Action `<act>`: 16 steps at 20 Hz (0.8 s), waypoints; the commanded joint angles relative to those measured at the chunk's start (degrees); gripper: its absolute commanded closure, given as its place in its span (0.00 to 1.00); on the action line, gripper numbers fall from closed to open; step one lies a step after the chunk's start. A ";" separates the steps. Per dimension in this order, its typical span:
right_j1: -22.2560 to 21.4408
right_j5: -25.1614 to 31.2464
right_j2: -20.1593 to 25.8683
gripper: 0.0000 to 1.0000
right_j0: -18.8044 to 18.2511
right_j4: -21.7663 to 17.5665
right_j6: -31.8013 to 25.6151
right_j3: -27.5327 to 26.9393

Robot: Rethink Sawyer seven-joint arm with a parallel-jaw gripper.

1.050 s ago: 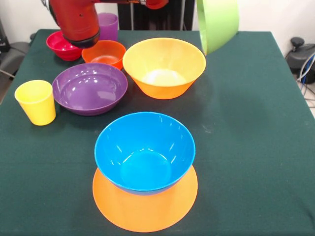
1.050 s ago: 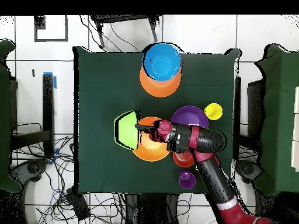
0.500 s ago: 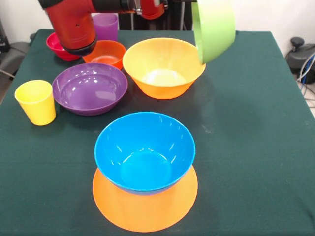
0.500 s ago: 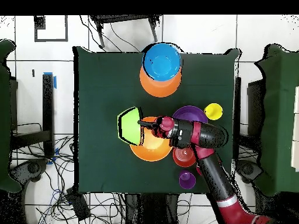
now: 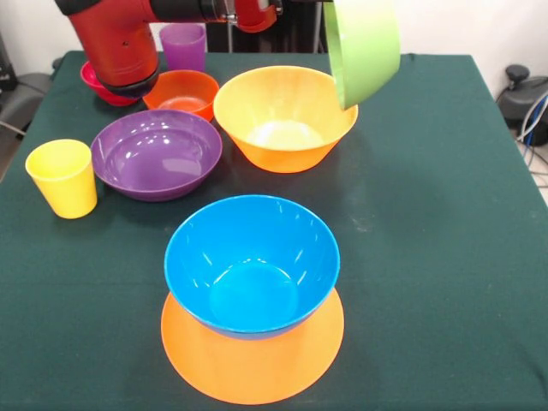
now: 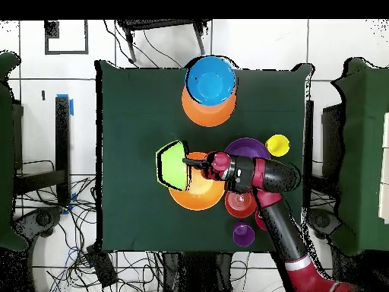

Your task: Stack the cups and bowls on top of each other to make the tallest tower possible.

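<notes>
My gripper [image 6: 188, 162] is shut on the rim of the green bowl [image 5: 363, 48], which hangs tilted on its side in the air, over the right rim of the upright large orange bowl [image 5: 285, 116]. From overhead, the green bowl [image 6: 173, 165] lies at that orange bowl's [image 6: 196, 192] left edge. The tower is a blue bowl [image 5: 252, 261] sitting upright on an upturned large orange bowl [image 5: 253, 355] near the front edge. A wide purple bowl [image 5: 156, 152], a yellow cup [image 5: 62, 177], a small orange-red bowl [image 5: 181, 92] and a purple cup [image 5: 183, 44] stand on the left.
A pink-red bowl [image 5: 96, 81] at the far left corner is partly hidden by my red arm [image 5: 120, 38], which stretches above the small bowls. The table [image 5: 445, 214] is covered in dark green cloth; cables lie on the floor around it.
The arm has swung and carried the green bowl a little leftward in the front view, closer over the large orange bowl. The other bowls and cups have not moved.
</notes>
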 commanded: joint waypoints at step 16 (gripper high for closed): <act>2.38 12.41 -6.97 1.00 3.79 4.58 -20.36 -16.51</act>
